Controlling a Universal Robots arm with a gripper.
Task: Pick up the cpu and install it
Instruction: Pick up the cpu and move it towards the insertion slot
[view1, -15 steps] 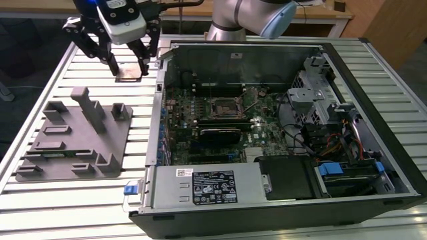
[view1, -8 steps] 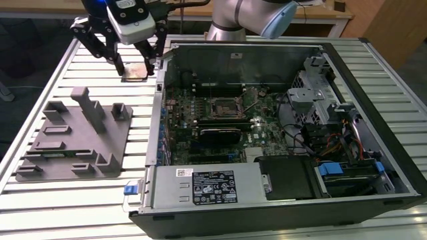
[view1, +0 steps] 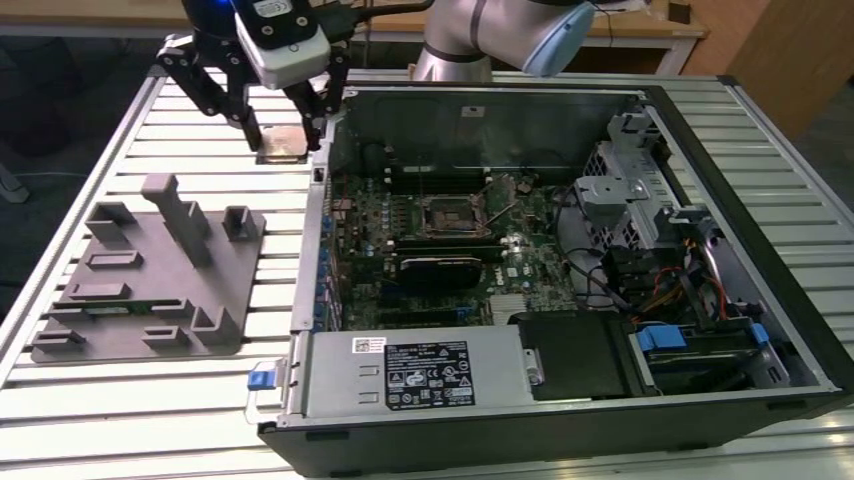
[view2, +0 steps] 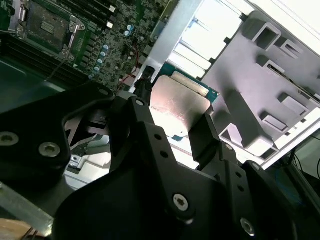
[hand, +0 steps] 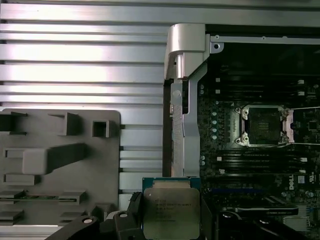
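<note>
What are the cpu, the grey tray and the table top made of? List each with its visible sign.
cpu: metal lid, dull silver with a soft sheen, seated on a thin green board that shows at its edge.
grey tray: probably plastic, with a matte even grey and blocky moulded or printed shapes.
table top: looks like aluminium, in pale reflective grooved slats.

I see even, bright light on the table; the case interior sits dim. In the second wrist view, glare whitens the tray and cpu.

A slatted metal table fronts a wooden desk.
</note>
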